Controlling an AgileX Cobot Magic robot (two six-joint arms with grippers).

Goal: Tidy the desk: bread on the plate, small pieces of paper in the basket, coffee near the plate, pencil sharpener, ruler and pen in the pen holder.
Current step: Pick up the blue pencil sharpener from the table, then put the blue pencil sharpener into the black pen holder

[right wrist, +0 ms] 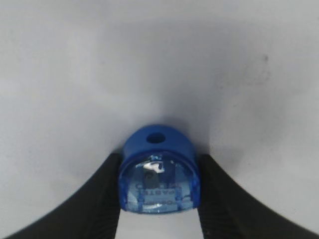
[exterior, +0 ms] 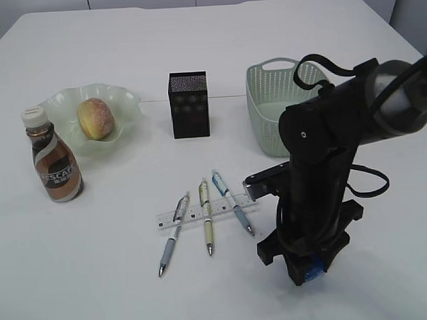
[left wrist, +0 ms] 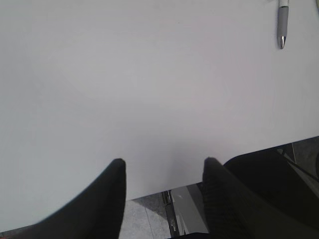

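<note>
Right gripper [exterior: 303, 266] is nearest the exterior camera, pointing straight down at the front right of the desk [exterior: 98, 278]. Its two black fingers [right wrist: 99, 194] flank a blue pencil sharpener [right wrist: 158, 172] that rests on the white surface; both inner faces touch the sharpener's sides, so the jaws are closed on it at about its width. In the exterior view only a blue patch shows under the gripper. Left gripper [left wrist: 164, 172] is seen only by its own wrist camera: fingers apart at a medium gap with nothing between them, over the desk's near edge, with a grey pen tip [left wrist: 282, 25] at the top right of that view. Just left of the right arm, the clear ruler [exterior: 202, 214] lies flat with three pens across it: grey [exterior: 173, 234], yellow-green [exterior: 207, 215], blue [exterior: 231, 202]. Further back, the black mesh pen holder [exterior: 188, 104] stands upright mid-desk; the green basket [exterior: 268, 115] is to its right, partly behind the arm. At the left, the bread [exterior: 95, 117] sits on the ruffled plate [exterior: 126, 100], and the coffee [exterior: 54, 158] stands upright just in front of the plate.
</note>
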